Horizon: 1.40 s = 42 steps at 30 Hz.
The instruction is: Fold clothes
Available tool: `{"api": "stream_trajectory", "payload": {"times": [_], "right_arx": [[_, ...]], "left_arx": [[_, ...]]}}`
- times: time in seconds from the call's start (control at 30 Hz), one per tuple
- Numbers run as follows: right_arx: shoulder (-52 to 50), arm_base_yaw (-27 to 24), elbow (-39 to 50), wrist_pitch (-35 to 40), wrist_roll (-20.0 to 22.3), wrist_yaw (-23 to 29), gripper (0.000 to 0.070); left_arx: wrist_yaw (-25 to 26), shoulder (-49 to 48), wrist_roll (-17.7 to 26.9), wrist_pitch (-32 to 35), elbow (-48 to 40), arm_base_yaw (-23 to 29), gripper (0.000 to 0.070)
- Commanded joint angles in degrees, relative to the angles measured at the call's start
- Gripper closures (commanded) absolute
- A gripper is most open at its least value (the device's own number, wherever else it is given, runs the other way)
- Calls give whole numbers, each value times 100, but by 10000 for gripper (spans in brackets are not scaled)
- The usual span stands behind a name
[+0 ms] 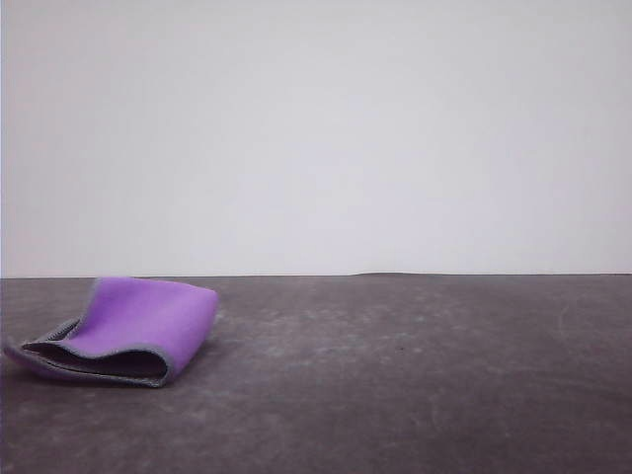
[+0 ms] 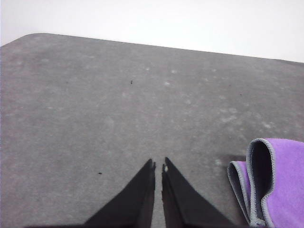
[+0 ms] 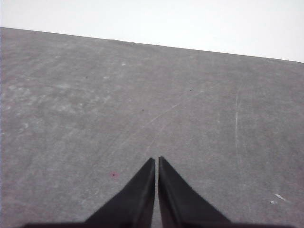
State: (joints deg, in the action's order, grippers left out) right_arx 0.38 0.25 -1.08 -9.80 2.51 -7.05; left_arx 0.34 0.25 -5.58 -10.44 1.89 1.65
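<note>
The clothes (image 1: 138,326) are one small cloth lying folded over on the dark table at the left, purple face outward, dark grey inside, with light grey edging. In the left wrist view the folded cloth (image 2: 278,185) lies just beside my left gripper (image 2: 158,165), apart from it. That gripper is shut with nothing between its black fingers. My right gripper (image 3: 156,159) is also shut and holds nothing, hovering over bare table.
The dark grey table (image 1: 415,375) is scuffed and stretches to a far edge against a plain white wall. A rounded table corner (image 2: 33,37) appears in the left wrist view.
</note>
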Motion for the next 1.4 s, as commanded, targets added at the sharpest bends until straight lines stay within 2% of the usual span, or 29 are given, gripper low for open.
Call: {"api": "stream_trajectory", "payload": {"times": [0.0, 1.37], "right_arx": [[-17, -13, 42, 40, -95, 18, 695], [-17, -13, 37, 81, -95, 17, 695]], "left_arx": [[3, -7, -7, -27, -111, 11, 684], [2, -7, -9, -26, -111, 11, 684]]}}
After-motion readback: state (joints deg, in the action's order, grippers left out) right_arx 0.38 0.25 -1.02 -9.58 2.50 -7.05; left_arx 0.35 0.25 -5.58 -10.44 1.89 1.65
